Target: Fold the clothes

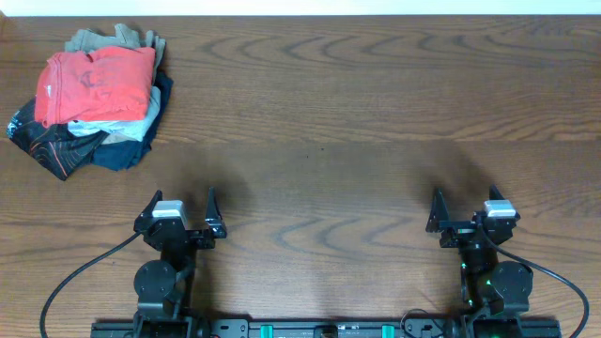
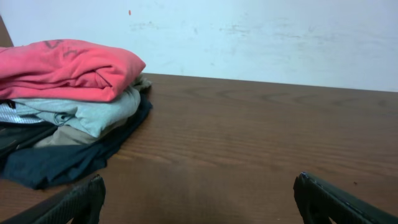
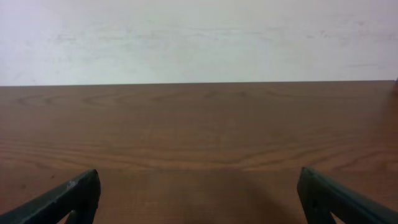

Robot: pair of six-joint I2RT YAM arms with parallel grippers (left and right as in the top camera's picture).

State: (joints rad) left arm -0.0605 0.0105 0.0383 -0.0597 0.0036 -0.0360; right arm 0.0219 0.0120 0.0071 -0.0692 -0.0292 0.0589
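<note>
The coral-red T-shirt (image 1: 99,84) lies folded on top of a heap of other garments at the far left of the table. In the left wrist view it (image 2: 68,68) sits at the upper left, on top of the heap. My left gripper (image 1: 181,208) is open and empty near the front edge, well short of the heap; its fingers (image 2: 199,199) stand wide apart. My right gripper (image 1: 462,208) is open and empty at the front right, its fingers (image 3: 199,196) wide apart over bare wood.
Under the red shirt lie light-blue (image 2: 93,112), tan, navy (image 1: 131,150) and black patterned (image 1: 42,141) garments. The wooden table (image 1: 357,113) runs to a white wall at the back.
</note>
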